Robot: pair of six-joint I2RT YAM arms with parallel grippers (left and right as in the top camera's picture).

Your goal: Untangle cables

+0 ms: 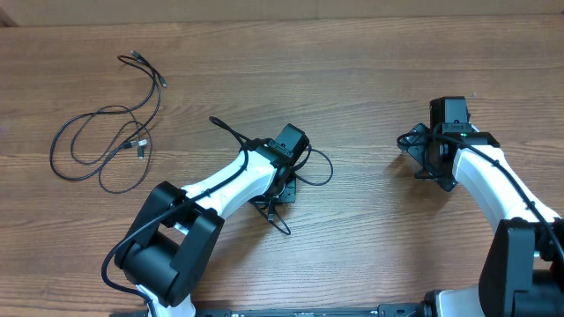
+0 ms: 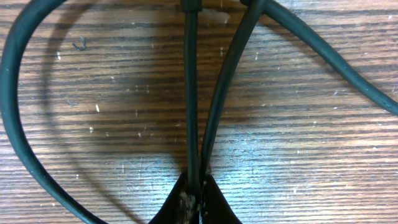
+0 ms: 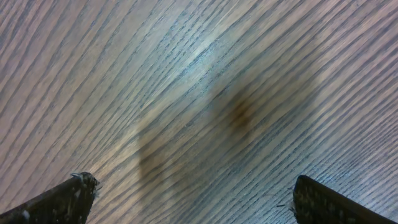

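One thin black cable [image 1: 104,145] lies in loose loops at the far left of the table, its plug ends near the back. A second black cable [image 1: 319,167] loops around my left gripper [image 1: 280,187] at the table's middle, one end trailing toward the front. In the left wrist view, two strands of this cable [image 2: 191,93] run straight up from my left gripper [image 2: 198,198], which is shut on them just above the wood. A wider loop [image 2: 13,124] curves round on the left. My right gripper [image 1: 421,158] hovers at the right, wide open [image 3: 193,199] over bare wood, holding nothing.
The wooden table [image 1: 370,79] fills the view. Thick black cords run along both white arms. The right arm [image 1: 493,185] stands well apart from both cables.
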